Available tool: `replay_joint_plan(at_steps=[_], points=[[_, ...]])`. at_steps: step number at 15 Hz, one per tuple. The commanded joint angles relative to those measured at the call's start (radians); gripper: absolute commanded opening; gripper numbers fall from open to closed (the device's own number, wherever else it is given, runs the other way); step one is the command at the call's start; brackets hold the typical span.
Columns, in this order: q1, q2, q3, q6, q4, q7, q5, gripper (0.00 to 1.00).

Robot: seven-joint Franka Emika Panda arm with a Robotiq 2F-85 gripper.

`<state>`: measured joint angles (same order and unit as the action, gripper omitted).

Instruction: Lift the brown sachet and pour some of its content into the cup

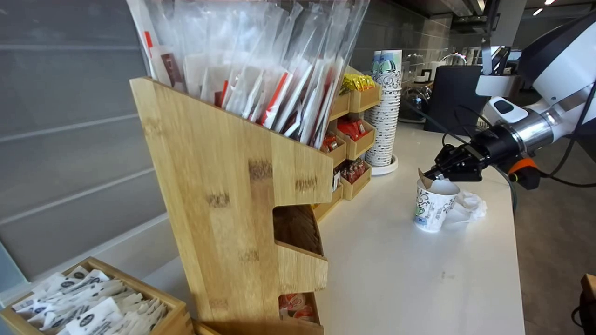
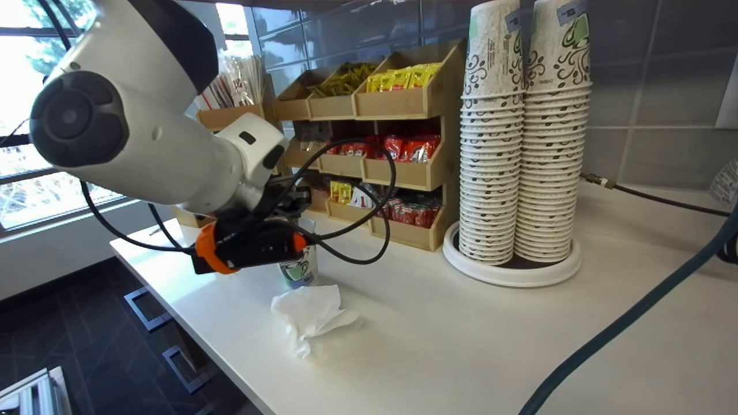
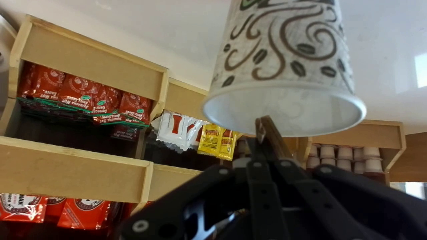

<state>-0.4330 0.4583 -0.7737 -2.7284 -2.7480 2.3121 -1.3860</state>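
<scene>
The brown sachet [image 1: 424, 179] is pinched in my gripper [image 1: 435, 174], which is shut on it and tilted downward above the cup [image 1: 432, 210]. That cup is a white paper one with dark swirls, upright on the counter. In the wrist view the sachet [image 3: 273, 135] sticks out past the fingertips of my gripper [image 3: 262, 148], overlapping the mouth of the cup [image 3: 283, 63]. Its outer end shows two brown layers with a pale gap between. Another exterior angle shows part of the cup [image 2: 300, 268], while the arm hides the fingers and sachet. The cup's bottom inside is hidden.
A crumpled white napkin [image 1: 471, 206] lies by the cup. Along the wall stand a wooden organizer [image 1: 242, 204] with condiment packets and wrapped cutlery, tall stacks of paper cups [image 2: 490, 173], and a box of white sachets [image 1: 93, 302]. Cables [image 2: 369, 259] hang around the arm.
</scene>
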Motion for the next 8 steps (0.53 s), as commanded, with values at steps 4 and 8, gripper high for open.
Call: replay_joint_plan(at_steps=[4,8], points=[[0.092,0.023,0.084,0.016,0.003,0.006,-0.006,0.00],[0.144,0.023,0.111,0.060,0.004,-0.019,0.010,0.00]])
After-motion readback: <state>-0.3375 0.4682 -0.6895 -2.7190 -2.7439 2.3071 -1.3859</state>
